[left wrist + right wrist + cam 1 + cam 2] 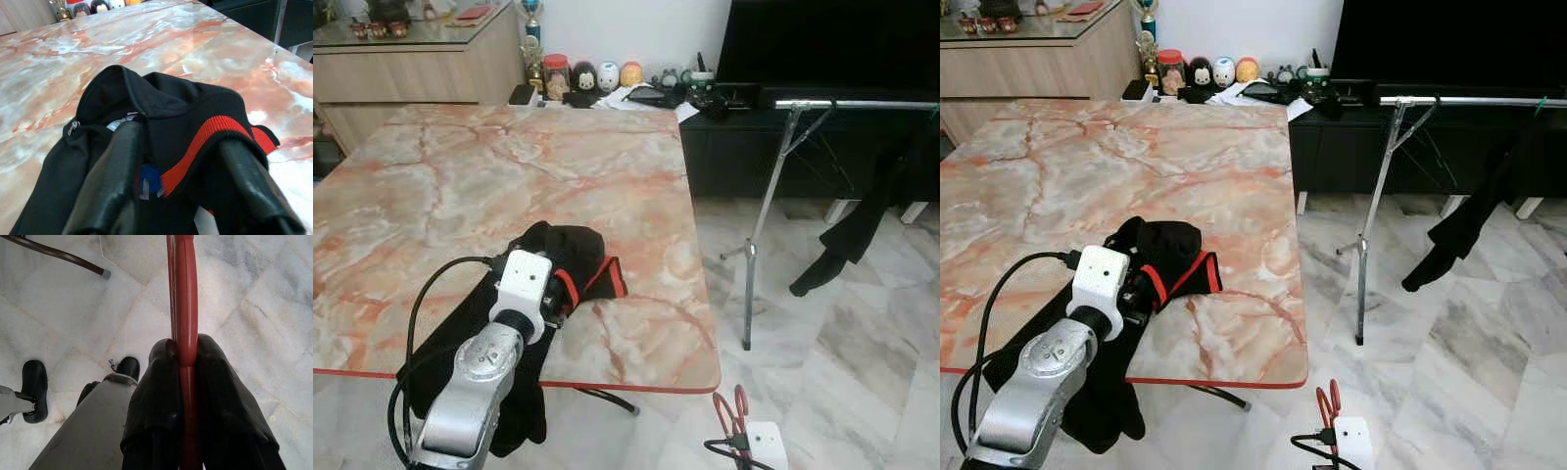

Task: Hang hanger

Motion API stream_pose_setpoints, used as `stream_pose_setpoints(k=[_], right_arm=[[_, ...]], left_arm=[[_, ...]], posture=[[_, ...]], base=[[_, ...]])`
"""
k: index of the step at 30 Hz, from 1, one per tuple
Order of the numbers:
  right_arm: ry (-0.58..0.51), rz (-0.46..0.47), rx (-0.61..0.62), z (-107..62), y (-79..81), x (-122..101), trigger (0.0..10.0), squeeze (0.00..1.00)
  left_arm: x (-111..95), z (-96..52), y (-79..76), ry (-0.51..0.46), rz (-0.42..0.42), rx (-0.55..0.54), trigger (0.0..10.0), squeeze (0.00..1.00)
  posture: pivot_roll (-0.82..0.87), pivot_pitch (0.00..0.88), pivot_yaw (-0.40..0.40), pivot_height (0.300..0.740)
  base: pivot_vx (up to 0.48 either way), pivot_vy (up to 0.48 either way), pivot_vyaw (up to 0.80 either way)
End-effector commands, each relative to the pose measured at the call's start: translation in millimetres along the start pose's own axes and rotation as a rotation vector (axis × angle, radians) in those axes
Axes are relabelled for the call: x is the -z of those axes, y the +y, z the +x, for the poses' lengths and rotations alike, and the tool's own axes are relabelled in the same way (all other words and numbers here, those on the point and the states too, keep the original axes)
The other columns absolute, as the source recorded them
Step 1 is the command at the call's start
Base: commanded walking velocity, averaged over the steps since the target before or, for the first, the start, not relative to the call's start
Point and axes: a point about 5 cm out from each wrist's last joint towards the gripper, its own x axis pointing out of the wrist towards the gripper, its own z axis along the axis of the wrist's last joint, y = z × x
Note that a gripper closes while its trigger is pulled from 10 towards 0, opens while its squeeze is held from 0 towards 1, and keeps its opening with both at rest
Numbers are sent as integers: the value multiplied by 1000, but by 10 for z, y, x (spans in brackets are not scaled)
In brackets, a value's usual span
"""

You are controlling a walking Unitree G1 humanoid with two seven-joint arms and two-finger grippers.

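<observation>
L gripper (181, 191) is well above the table at a black jacket w/ red trim (570, 257), fingers (110, 181) spread apart, one each side of the bunched fabric near the collar and zip, not closed on it. Jacket is up over the near part of a pink marble table (509, 166), one part drooping over the near edge by the L arm. R gripper (185, 396), at about table-top height over the white marble floor (862, 343) past the table's near R corner, is clamped on a red hanger (183, 293); the hanger's top pokes up above the wrist. Further R, a metal drying rack (773, 176) w/ a dark garment (857, 230) hanging from its rail.
</observation>
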Motion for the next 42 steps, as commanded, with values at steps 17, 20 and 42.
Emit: stream_pose_setpoints(k=[17, 20, 42], right_arm=[[-4, -4, 6, 3, -32, -21, 10000, 0], [-4, -7, 6, 2, -36, -21, 10000, 0], [-8, -12, 2, 3, -46, -32, 10000, 0]], left_arm=[[-18, -164, 45, -13, -1, -9, 10000, 1000], [-15, -272, 82, -25, -4, -2, 10000, 1000], [358, -645, 531, -35, -103, -321, 10000, 0]], posture=[[118, 0, -41, 740], [122, 0, -43, 740], [124, 0, -49, 740]], base=[[0, 0, 0], [0, 0, 0], [0, 0, 0]])
